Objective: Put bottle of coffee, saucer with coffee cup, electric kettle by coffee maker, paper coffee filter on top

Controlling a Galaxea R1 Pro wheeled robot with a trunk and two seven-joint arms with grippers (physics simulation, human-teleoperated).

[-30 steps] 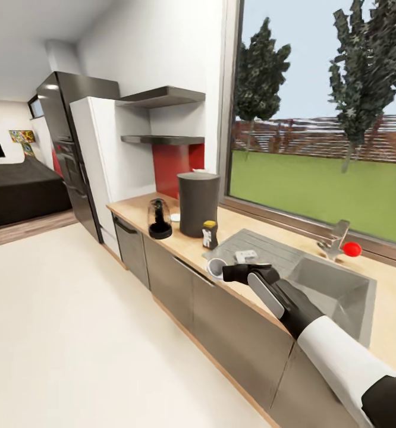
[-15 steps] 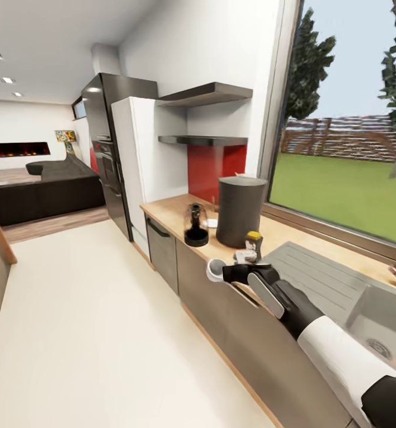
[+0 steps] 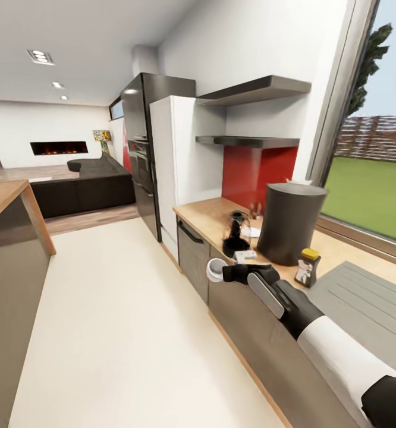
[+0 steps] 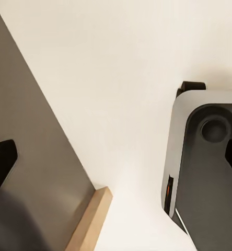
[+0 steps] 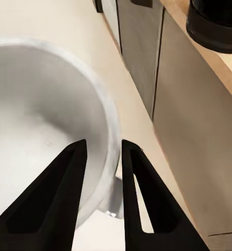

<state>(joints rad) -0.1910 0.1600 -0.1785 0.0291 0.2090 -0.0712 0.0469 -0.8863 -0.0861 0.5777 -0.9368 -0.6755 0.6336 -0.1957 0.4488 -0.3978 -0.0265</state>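
My right gripper [image 3: 226,274] is shut on the rim of the white coffee cup [image 3: 214,270], held out in front of the countertop's [image 3: 204,215] edge, above the floor. In the right wrist view one finger [image 5: 58,198] is inside the coffee cup [image 5: 43,115] and the other outside. The dark coffee maker [image 3: 290,223] stands on the countertop with an off-white paper coffee filter [image 3: 298,181] peeking over its top. The bottle of coffee [image 3: 307,267] is to its right, the electric kettle [image 3: 236,233] to its left, the saucer [image 3: 254,232] between them. My left gripper [image 4: 116,159] hangs open over the floor.
Dark grey cabinets [image 3: 245,321] run under the countertop. A steel drainboard [image 3: 364,297] lies right of the bottle. A white tall unit [image 3: 177,160], black oven tower [image 3: 140,148] and wall shelves [image 3: 251,89] stand beyond. An island counter [image 3: 8,238] is at left, with pale floor [image 3: 121,321] between.
The whole head view has swung left: the countertop things slid right, the sink basin and tap left the picture, and the island and lounge came in. The right arm still holds the cup the same way.
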